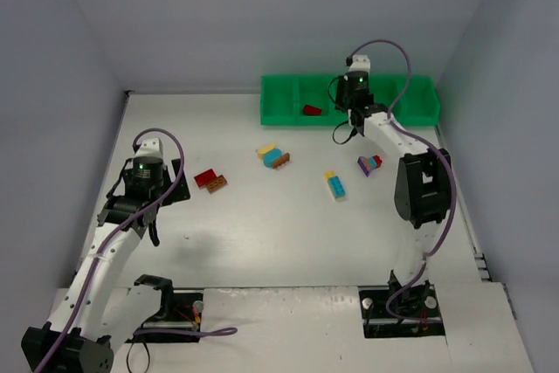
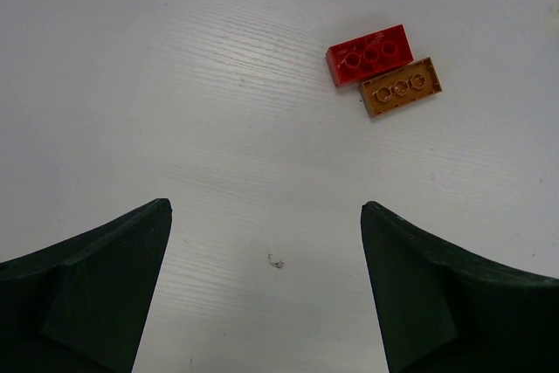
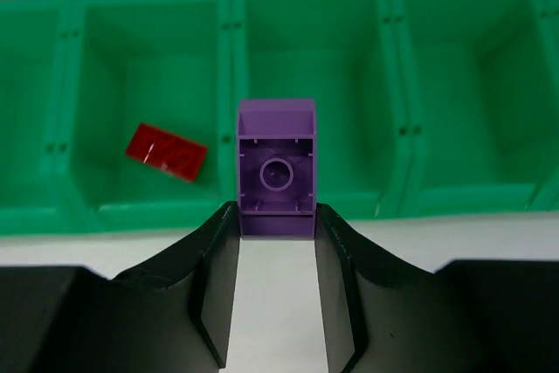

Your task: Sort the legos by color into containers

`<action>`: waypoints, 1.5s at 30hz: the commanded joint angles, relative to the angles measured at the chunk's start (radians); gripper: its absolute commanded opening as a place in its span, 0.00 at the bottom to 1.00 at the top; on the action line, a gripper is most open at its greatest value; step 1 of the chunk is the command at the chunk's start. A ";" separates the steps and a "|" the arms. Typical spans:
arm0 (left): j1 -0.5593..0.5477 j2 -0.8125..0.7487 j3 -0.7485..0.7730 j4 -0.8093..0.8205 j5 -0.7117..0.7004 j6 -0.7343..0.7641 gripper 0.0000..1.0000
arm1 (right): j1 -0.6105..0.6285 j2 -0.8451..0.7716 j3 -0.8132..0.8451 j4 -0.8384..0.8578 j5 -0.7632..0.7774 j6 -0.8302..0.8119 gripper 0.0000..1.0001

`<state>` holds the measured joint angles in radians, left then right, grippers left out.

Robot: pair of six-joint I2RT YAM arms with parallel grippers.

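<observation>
The right claw (image 3: 277, 220) is clenched on a purple brick (image 3: 277, 168), long axis upright, just short of the green tray (image 3: 393, 207). The compartment (image 3: 314, 50) dead ahead, beside the one holding a red brick (image 3: 166, 152), is probably its target. The left claw (image 2: 266, 259) is released, well apart.

**Plastic sheen against a matt white tabletop**

The small purple plastic brick (image 3: 277, 168) is looking smooth with a soft satin finish, and the flat red plastic brick (image 3: 166, 151) is catching glossy streaks of light. The long bright green plastic tray (image 3: 454, 200) is shining faintly along its moulded walls. The white table surface (image 2: 175, 85) is showing a matt, wood-like grain. The black fingers (image 2: 87, 294) of the left gripper (image 2: 265, 205) are appearing matt and finely textured.
</observation>
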<state>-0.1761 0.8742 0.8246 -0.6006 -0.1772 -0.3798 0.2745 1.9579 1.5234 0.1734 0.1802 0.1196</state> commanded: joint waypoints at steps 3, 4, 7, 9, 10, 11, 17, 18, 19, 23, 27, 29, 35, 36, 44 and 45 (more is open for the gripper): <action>0.007 -0.001 0.028 0.027 -0.016 -0.008 0.83 | -0.052 0.108 0.147 0.078 -0.044 -0.069 0.00; 0.007 -0.004 0.028 0.027 -0.016 -0.008 0.83 | -0.072 0.142 0.165 0.080 -0.048 -0.069 0.01; 0.007 -0.006 0.027 0.028 -0.013 -0.007 0.83 | -0.095 0.211 0.233 0.080 -0.064 -0.072 0.07; 0.007 -0.007 0.027 0.030 -0.013 -0.007 0.83 | -0.101 0.236 0.273 0.080 -0.068 -0.074 0.19; 0.007 -0.007 0.025 0.030 -0.013 -0.007 0.83 | -0.103 0.251 0.283 0.080 -0.070 -0.077 0.24; 0.007 -0.007 0.025 0.030 -0.011 -0.005 0.83 | -0.103 0.254 0.291 0.080 -0.070 -0.084 0.37; 0.007 0.002 0.025 0.036 0.002 0.002 0.83 | -0.095 0.204 0.293 0.080 -0.119 -0.092 0.66; 0.007 0.006 0.027 0.036 0.005 0.002 0.83 | -0.093 0.173 0.270 0.080 -0.128 -0.095 0.68; 0.009 0.008 0.025 0.036 0.010 0.002 0.83 | -0.089 0.155 0.255 0.080 -0.146 -0.100 0.70; 0.009 0.008 0.027 0.039 0.024 0.004 0.83 | -0.043 0.055 0.153 0.080 -0.215 -0.110 0.75; 0.009 0.016 0.025 0.045 0.039 0.004 0.83 | 0.041 -0.068 0.034 0.080 -0.284 -0.112 0.83; 0.009 0.020 0.028 0.045 0.047 0.002 0.83 | 0.089 -0.096 -0.021 0.080 -0.294 -0.112 0.85; 0.009 0.017 0.027 0.048 0.053 0.001 0.83 | 0.262 -0.122 -0.094 0.080 -0.300 -0.066 0.86; 0.009 0.014 0.027 0.048 0.057 -0.002 0.83 | 0.272 -0.119 -0.101 0.081 -0.301 -0.051 0.86; -0.023 0.072 0.050 0.056 0.048 -0.188 0.83 | 0.299 -0.197 -0.209 0.090 -0.231 0.075 0.86; -0.032 0.089 0.057 0.042 0.013 -0.218 0.83 | 0.299 -0.206 -0.233 0.092 -0.219 0.081 0.86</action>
<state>-0.1871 0.9176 0.8265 -0.5964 -0.1226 -0.4843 0.5812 1.8637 1.3113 0.2134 -0.1024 0.1505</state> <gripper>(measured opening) 0.828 0.859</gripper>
